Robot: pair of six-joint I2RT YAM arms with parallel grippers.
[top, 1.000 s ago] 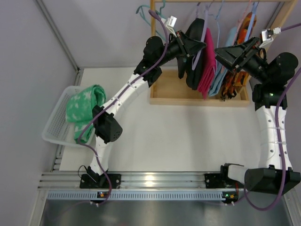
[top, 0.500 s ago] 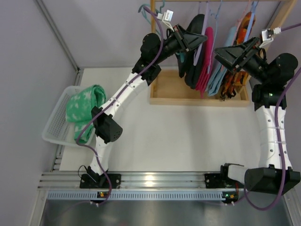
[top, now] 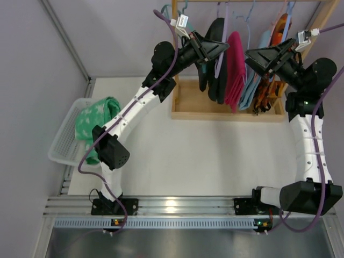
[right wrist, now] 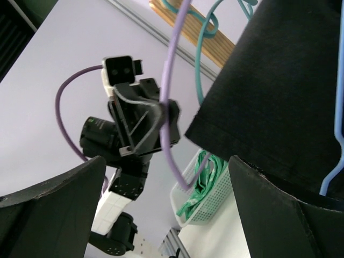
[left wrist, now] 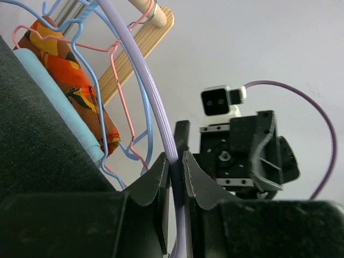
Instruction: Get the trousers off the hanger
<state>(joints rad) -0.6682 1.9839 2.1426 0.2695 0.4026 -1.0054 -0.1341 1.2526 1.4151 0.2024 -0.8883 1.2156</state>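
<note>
The left fingers (left wrist: 153,185) pinched the lilac hanger (left wrist: 142,86), and the black trousers (right wrist: 290,91) hung long-axis down directly before the wide-spread right fingers (right wrist: 269,215).

Soft, even light filled the overhead view: the white bench (top: 215,156) was bright, with faint shadows under the arms and a small glare patch on the metal rail (top: 172,205) at bottom centre. In the left wrist view the right hand was dark and blurred against a bright wall, and the lilac hanger (left wrist: 146,80) the left hand pinched was sharper. In the right wrist view the black trousers (right wrist: 290,91) showed their fabric texture, and the fingers (right wrist: 48,215) of the right hand (right wrist: 166,161) were soft in the lower corners.
</note>
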